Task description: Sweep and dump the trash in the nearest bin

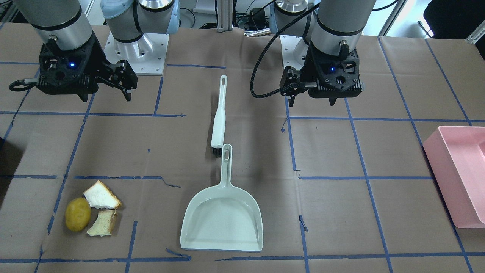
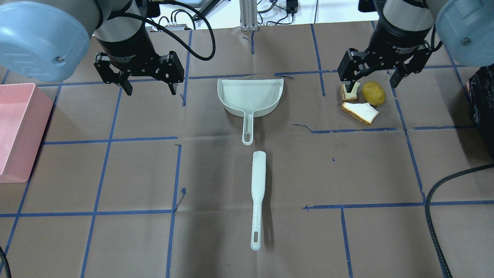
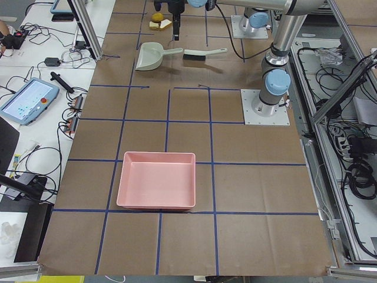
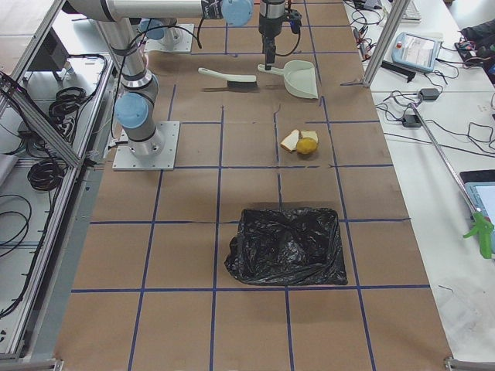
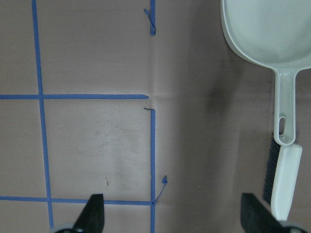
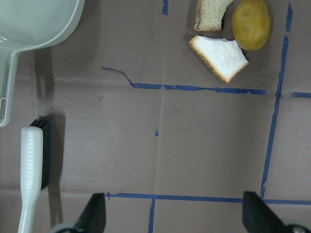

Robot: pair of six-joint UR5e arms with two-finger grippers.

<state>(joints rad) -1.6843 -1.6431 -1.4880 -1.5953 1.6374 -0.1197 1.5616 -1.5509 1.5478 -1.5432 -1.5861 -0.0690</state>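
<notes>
The trash lies together: a yellow-brown potato (image 1: 77,214) (image 2: 373,93) (image 6: 250,23) and two pieces of white bread (image 1: 101,196) (image 1: 102,223) (image 2: 361,112). A pale green dustpan (image 1: 222,220) (image 2: 250,96) lies mid-table, and a white brush (image 1: 219,117) (image 2: 257,185) lies in line with its handle. My right gripper (image 1: 106,99) (image 2: 372,85) (image 6: 175,216) is open and empty, high above the table on the robot's side of the trash. My left gripper (image 1: 312,101) (image 2: 150,90) (image 5: 173,216) is open and empty, high beside the dustpan (image 5: 267,29).
A pink bin (image 1: 460,174) (image 2: 15,127) (image 3: 156,187) stands at the table's end on my left. A bin lined with a black bag (image 4: 285,246) (image 2: 482,104) stands at the end on my right, nearer the trash. Blue tape lines cross the brown table cover.
</notes>
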